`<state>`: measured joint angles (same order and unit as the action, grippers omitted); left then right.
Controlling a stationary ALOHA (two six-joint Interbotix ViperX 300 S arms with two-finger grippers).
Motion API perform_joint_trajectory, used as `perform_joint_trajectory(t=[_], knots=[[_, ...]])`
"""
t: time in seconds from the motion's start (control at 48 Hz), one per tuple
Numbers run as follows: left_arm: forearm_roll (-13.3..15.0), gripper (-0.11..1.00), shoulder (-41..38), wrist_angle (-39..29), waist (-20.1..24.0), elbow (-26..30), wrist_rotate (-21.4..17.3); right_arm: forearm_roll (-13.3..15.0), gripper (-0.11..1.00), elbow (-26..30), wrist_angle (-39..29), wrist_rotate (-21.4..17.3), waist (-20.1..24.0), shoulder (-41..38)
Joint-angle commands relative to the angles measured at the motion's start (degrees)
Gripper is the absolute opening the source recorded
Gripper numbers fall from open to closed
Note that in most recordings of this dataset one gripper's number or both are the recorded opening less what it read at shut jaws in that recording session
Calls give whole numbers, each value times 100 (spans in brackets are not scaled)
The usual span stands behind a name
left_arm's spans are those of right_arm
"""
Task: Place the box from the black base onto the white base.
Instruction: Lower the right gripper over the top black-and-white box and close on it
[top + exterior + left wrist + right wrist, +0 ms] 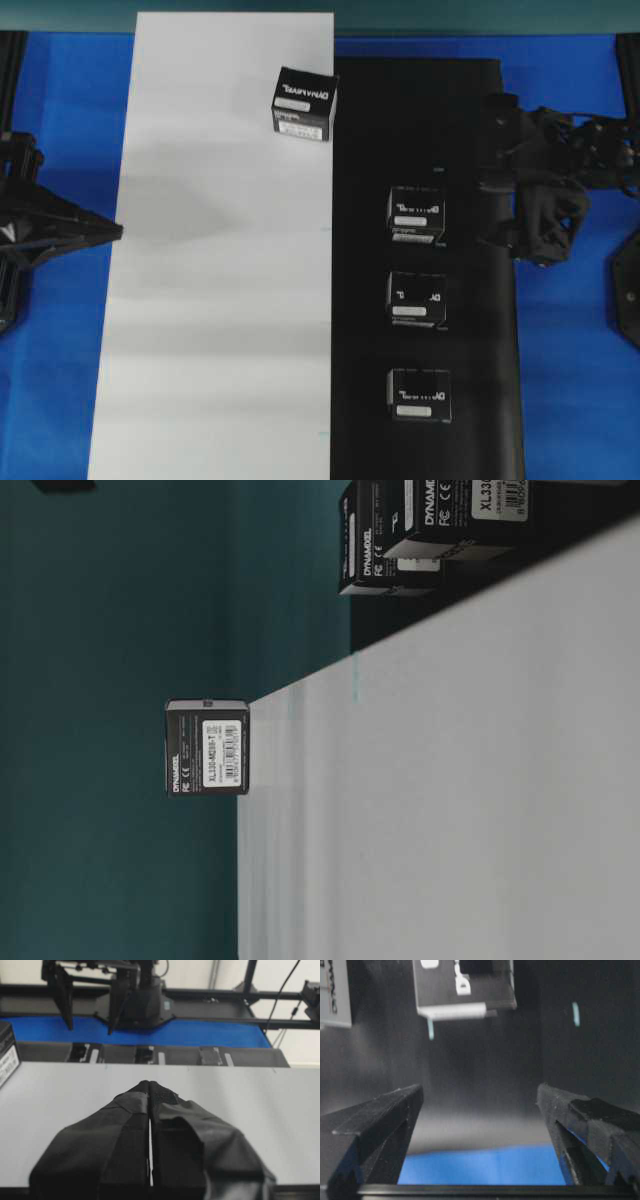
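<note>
one box [207,747] stands alone on the white base [450,800]; more cartons [440,525] behind.

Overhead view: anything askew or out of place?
Yes. The box on the white base sits rotated, its corner overhanging the seam with the black base. The three boxes there look square.

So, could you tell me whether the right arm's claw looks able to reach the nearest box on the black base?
Probably yes: the right claw is open, beside the top box on the black base, nothing between them.
</note>
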<state>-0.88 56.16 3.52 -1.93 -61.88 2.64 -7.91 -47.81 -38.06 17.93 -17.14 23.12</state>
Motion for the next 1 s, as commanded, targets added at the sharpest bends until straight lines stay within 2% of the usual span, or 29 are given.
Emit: perform_joint_trajectory(t=[0.0,0.208,0.291,0.604,0.708,0.791,0.874,0.978], knots=[[-9,-4,-18,26,0,158,18,-132,100,88,229,149,70,-237],[-9,-4,-9,26,0,149,26,-554,100,79,1020,589,123,-624],[-9,-4,-9,26,0,158,26,-633,100,79,1257,694,123,-773],[-9,-4,-9,26,0,158,44,-932,100,-35,2276,694,220,-1107],[-18,-4,-18,35,0,158,35,-1178,100,-79,2399,677,229,-1072],[-9,-4,-9,26,0,158,35,-1239,98,-105,2355,677,264,-1063],[-18,-4,-18,26,0,158,35,-1239,91,-123,2294,677,343,-1037],[-18,-4,-9,18,0,149,35,-1239,71,-114,2232,668,404,-1002]])
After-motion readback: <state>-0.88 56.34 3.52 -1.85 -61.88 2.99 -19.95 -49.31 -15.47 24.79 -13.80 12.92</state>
